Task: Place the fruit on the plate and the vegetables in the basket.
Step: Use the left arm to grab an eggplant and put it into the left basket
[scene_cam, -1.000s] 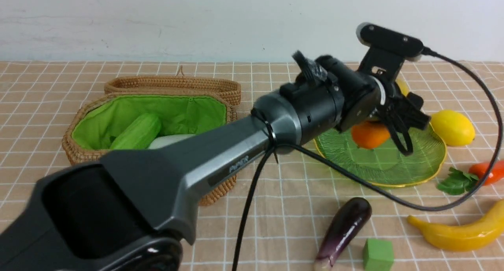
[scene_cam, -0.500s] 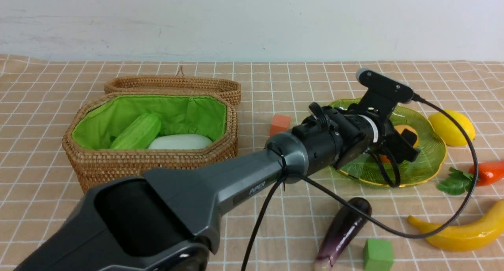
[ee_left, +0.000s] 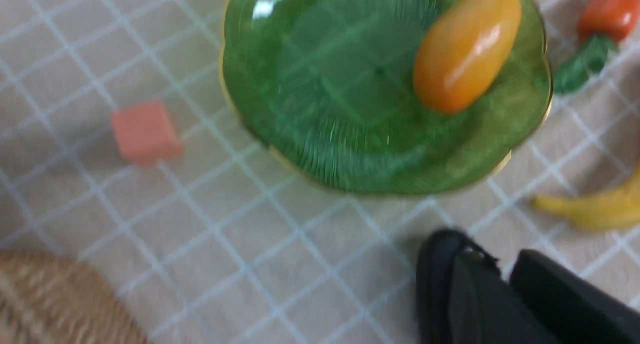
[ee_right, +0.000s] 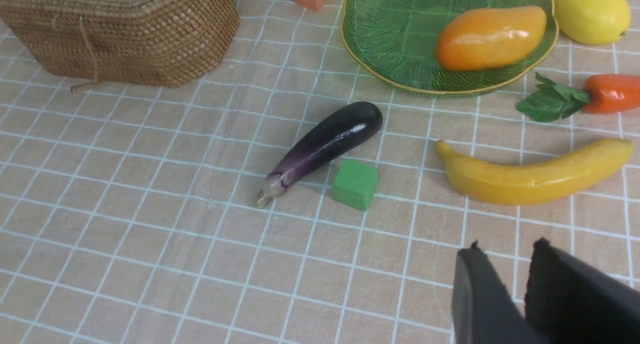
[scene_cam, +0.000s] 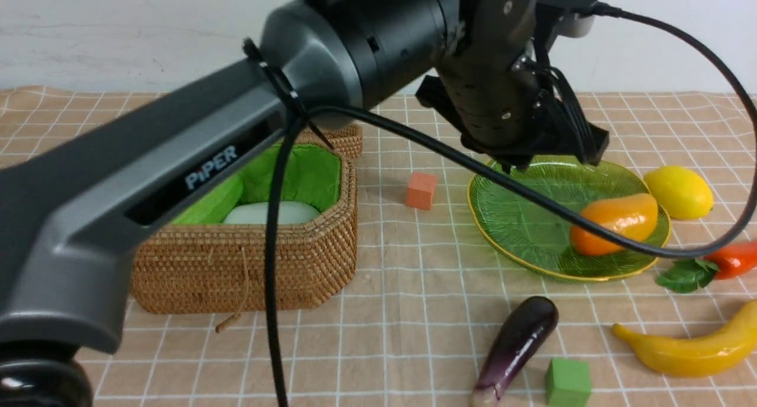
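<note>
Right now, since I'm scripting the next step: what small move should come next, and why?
Probably bring the right claw toward the banana. The mango already lies on the plate, the left claw hangs shut and empty above it, and the banana lies loose on the cloth, closest to the right claw.

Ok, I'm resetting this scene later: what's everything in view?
mango: 1, orange-yellow, on plate
plate: 1, green, right of basket
lemon: 1, yellow, beside plate
banana: 1, yellow, near right
carrot: 1, red-orange, right of plate
eggplant: 1, purple, nearer than plate
green cube: 1, green, by eggplant
orange cube: 1, orange, between basket and plate
basket: 1, tan, left
gourd: 1, pale green, in basket
radish: 1, white, in basket
lid: 1, tan, behind basket
left arm: 1, grey, above plate
left fingers: shut, empty
right fingers: slightly apart, empty
</note>
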Available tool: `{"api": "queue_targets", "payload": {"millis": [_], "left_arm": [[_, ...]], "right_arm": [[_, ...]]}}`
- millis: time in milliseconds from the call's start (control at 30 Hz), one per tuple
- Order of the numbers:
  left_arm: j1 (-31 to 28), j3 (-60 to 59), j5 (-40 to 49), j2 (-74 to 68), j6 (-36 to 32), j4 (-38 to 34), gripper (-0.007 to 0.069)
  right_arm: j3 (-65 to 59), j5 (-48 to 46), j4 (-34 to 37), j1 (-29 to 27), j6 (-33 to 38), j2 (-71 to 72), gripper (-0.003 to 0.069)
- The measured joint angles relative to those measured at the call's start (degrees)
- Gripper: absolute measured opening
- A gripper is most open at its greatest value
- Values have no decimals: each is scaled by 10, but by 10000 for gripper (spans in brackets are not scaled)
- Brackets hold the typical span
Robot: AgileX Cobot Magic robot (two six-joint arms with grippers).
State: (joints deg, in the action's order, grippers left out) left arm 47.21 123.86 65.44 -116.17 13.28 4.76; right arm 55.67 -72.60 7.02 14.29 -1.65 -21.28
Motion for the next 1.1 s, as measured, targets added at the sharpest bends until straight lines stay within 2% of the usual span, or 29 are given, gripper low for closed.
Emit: {"api": "queue_targets", "payload": {"millis": [33,100,200,367,600,767,967,1100], "left_arm": [[0,0,22,4,-1,-1,-12],[0,0,53,5,-1,-2,-13],[0,-5,53,5,-1,-5,-13],[5,-68,53,16,-3,-48,-13],[48,-182,43,16,-27,-62,-6],[60,-191,6,-5,-29,-62,90],[60,-193,-56,-55,-31,-40,337],[60,-193,-76,-96,-31,-18,439]], "right_arm": [[0,0,0,0,0,0,166],[0,0,-1,0,0,0,169],[0,0,-2,0,0,0,172],[0,0,-2,0,0,0,175],[0,0,-3,0,7,0,178],[0,0,-3,0,16,0,179],[0,0,-3,0,16,0,179],[0,0,-3,0,16,0,180]]}}
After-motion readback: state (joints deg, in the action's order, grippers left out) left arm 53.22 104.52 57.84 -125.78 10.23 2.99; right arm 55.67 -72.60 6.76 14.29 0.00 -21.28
